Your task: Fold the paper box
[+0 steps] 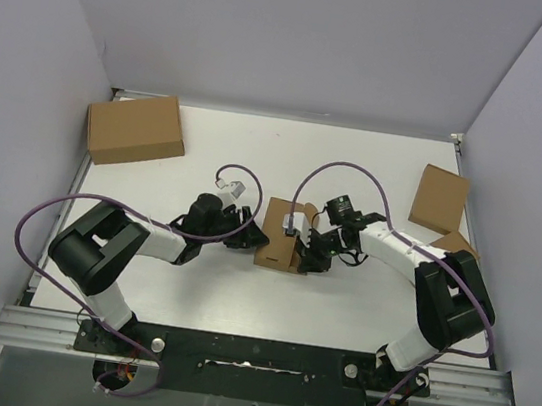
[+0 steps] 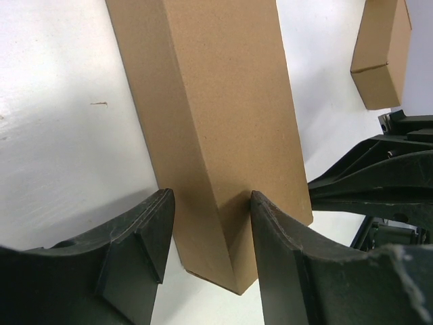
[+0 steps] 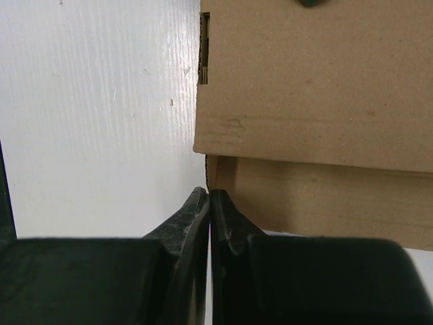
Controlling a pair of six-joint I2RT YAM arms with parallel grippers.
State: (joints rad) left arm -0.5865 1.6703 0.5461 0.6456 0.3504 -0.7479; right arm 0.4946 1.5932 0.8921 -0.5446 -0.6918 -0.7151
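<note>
Top external view: the box (image 1: 280,235) sits mid-bench, already an oblong shape, with an arm closing in on each side of it. A bigger carton (image 1: 135,129) lies far off to the box's left rear, well out of play.

Left wrist view now: the left claw (image 2: 211,202) is about half open and straddles the box's near end, one finger (image 2: 145,237) at the left side wall and the other over the broad top panel, both looking snug against the cardboard. That reads as a steadying grip.

Over to the right wrist view: the right claw (image 3: 208,195) is fully closed, nothing seen between its tips, and they meet right at the corner of a lower flap (image 3: 318,203) that peeks out under the box's upper panel. Whether they are touching or just shy, I can't tell.

My read: forming is mostly done and this is the closing step, with that flap not yet tucked. Next move calls for the closed tips to nudge the flap inward, square to the box, while the left side holds firm so the box doesn't skate across the bench (image 1: 198,294).
</note>
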